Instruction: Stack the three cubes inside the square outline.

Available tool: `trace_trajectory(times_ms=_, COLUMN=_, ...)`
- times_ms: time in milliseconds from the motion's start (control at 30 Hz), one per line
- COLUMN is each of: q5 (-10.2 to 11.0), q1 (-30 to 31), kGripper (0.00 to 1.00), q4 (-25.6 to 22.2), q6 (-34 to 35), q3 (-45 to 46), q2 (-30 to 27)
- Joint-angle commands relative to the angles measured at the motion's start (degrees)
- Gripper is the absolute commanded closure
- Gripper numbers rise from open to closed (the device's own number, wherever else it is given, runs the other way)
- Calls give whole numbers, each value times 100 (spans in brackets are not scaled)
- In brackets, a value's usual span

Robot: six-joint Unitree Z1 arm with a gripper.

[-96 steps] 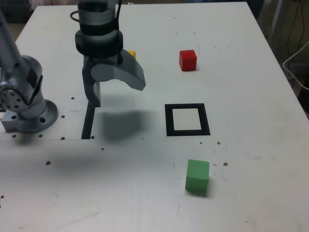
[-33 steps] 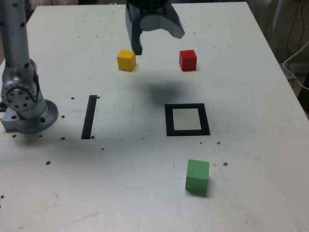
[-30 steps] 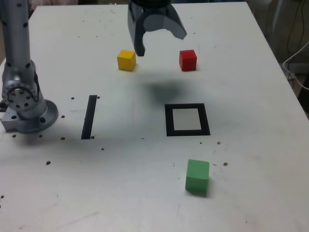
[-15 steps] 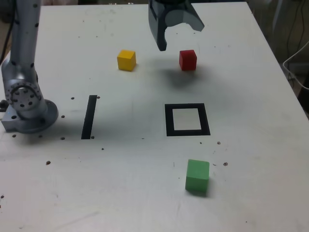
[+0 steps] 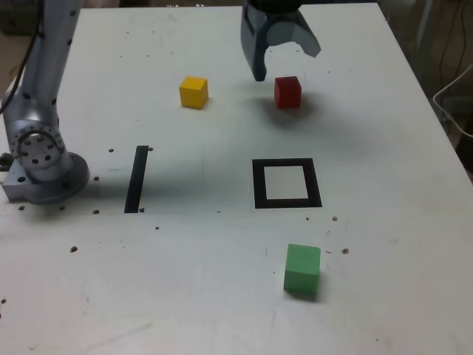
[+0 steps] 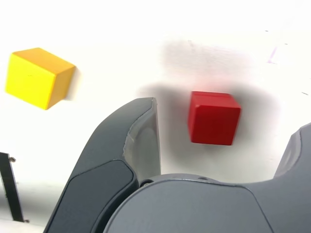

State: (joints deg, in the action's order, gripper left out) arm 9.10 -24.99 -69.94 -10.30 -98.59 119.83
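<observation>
While the pincer (image 5: 287,65) hangs over the table (image 5: 384,259) with its fingers spread wide and its grip empty, the red cube (image 5: 287,92) sits below it on the tabletop, seen between the fingers in the wrist view. From that cube in the exterior view, the yellow cube (image 5: 194,92) lies at nine o'clock, the square outline (image 5: 260,185) at six o'clock, and the straight black strip (image 5: 137,180) at eight o'clock. Farther out, the green cube (image 5: 302,268) rests at six o'clock from the outline, well apart from the other two cubes.
</observation>
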Motion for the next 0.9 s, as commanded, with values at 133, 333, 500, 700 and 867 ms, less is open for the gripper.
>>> trace_trajectory(times_ms=133, q5=-18, q1=111, kGripper=10, q4=-36, q6=13, q3=-159, q2=346)
trace_trajectory(times_ms=333, q5=57, q1=162, kGripper=11, q4=-45, q6=77, q3=-128, q2=476)
trace_trajectory(times_ms=500, q5=65, q1=162, kGripper=14, q4=-8, q6=97, q3=-171, q2=593)
trace_trajectory(times_ms=700, q5=37, q1=162, kGripper=26, q4=65, q6=140, q3=-202, q2=650)
trace_trajectory(times_ms=867, q5=74, q1=162, kGripper=33, q4=99, q6=164, q3=-199, q2=695)
